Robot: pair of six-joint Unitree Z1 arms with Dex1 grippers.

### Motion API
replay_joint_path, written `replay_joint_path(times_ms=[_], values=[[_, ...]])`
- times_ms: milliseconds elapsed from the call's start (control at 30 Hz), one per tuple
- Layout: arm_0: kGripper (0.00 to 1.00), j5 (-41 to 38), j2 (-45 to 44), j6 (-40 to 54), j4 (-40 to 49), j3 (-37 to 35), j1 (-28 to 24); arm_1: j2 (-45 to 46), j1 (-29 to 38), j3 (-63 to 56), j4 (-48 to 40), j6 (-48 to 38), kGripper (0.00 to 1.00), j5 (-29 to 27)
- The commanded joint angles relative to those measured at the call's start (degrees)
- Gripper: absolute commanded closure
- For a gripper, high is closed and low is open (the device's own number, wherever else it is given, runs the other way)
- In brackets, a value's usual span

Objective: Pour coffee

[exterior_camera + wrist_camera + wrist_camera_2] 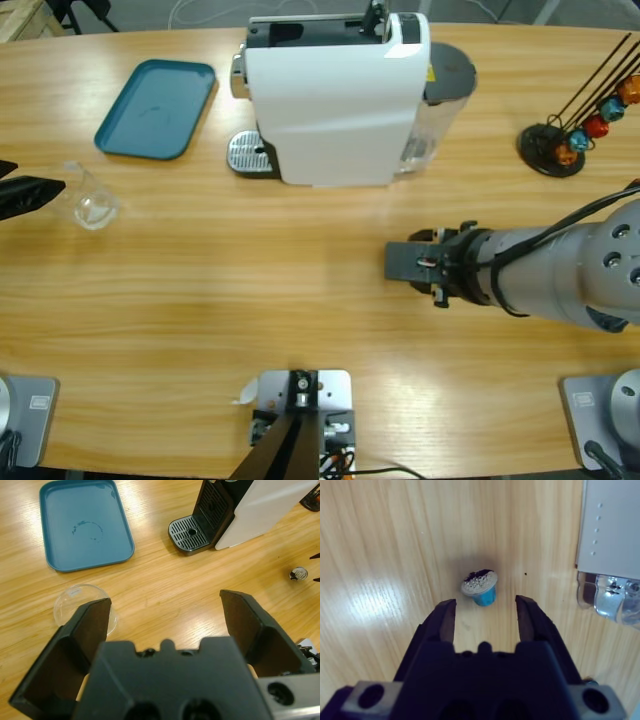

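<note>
The glass (85, 611) stands on the worktop (300, 290) just below the blue tray (82, 525), left of the coffee machine (335, 95); I cannot make out any coffee in it. The left end effector (165, 617) gapes wide and empty beside it. The right end effector (485, 612), half open and empty, faces a blue capsule (481, 588). The glass looks light, slick and breakable: grip its wall gently.
</note>
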State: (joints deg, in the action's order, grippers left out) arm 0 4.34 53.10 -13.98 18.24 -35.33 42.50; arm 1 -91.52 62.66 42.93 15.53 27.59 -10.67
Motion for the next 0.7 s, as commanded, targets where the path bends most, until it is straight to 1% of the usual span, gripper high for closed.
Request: replay_joint_path(times_ms=[33, 500, 700], values=[[0.069, -0.74, 0.76, 0.18, 0.04, 1.14, 0.3, -3.96, -0.52, -1.27, -1.08, 0.98, 0.529, 1.37], [0.068, -0.79, 0.55, 0.2, 0.13, 1.14, 0.3, -7.06, -0.59, -1.11, -2.52, 1.07, 0.533, 1.79], [0.069, -0.74, 0.34, 0.18, 0.13, 1.22, 0.3, -6.21, -4.11, -1.13, -2.52, 1.63, 0.533, 1.76]])
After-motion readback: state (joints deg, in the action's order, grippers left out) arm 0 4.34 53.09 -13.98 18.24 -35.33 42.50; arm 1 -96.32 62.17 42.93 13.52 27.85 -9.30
